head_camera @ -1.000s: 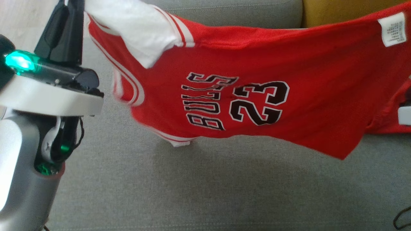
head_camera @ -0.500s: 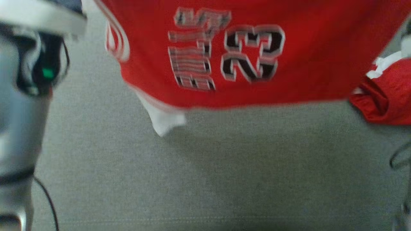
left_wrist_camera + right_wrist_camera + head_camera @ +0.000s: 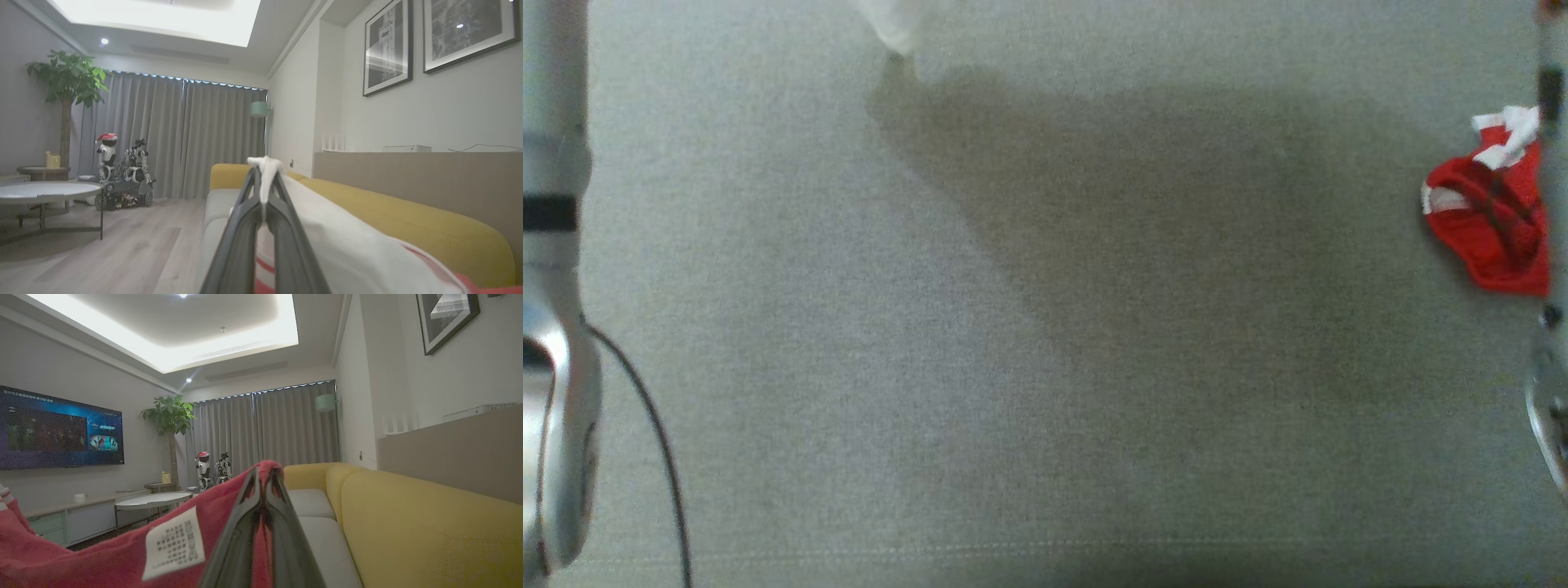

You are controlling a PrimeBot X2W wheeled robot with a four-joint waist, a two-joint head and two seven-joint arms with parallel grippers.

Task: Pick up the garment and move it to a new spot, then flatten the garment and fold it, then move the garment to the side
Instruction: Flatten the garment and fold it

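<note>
The garment is a red jersey with white sleeves, held up above the grey sofa seat (image 3: pixel 1045 327). In the head view just a white sleeve tip (image 3: pixel 894 24) hangs in at the top edge, casting a broad shadow on the seat. My left gripper (image 3: pixel 265 171) is shut on the white sleeve fabric (image 3: pixel 327 245), which drapes away to the right. My right gripper (image 3: pixel 265 469) is shut on the red hem (image 3: pixel 102 555) near a white care label (image 3: pixel 173 543). My left forearm (image 3: pixel 551 163) and right arm (image 3: pixel 1550 163) run up the head view's two side edges.
A crumpled red and white cloth (image 3: pixel 1486 220) lies on the seat at the right. The yellow sofa back (image 3: pixel 429 522) runs along behind the seat. A round table (image 3: pixel 49 192), a small wheeled robot (image 3: pixel 122 175) and a wooden floor are off to the left.
The jersey has passed out of the top of the head view, leaving the sleeve tip and shadow. The picture itself has shifted and blurred too.
</note>
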